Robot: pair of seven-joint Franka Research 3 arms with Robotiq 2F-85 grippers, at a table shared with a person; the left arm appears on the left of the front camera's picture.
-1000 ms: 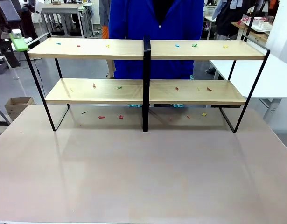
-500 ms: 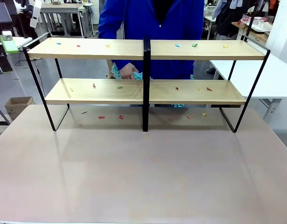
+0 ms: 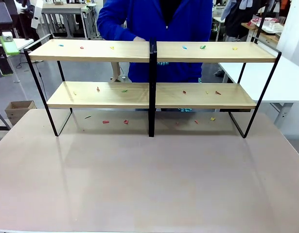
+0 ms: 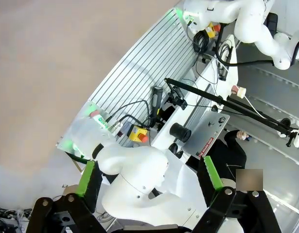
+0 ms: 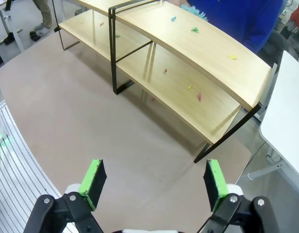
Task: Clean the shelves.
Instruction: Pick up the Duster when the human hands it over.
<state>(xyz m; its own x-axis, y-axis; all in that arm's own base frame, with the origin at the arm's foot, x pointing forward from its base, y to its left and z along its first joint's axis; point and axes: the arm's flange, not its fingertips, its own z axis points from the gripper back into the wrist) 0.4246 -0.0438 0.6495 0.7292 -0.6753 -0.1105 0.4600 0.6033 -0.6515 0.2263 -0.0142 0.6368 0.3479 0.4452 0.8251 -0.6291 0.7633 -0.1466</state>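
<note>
Holding our right end effector open above the surface, we see the shelves well ahead, our left end effector open too.

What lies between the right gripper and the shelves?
Only bare table: in the right wrist view, nothing lies between the right gripper and the shelves. The small scraps sit on the shelves themselves.

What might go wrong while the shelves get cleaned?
1. The person's hand is at the top board of the shelves; an arm reaching there might bump it.
2. The scraps are tiny, so wiping may just push them onto the table, where some already lie.
</note>
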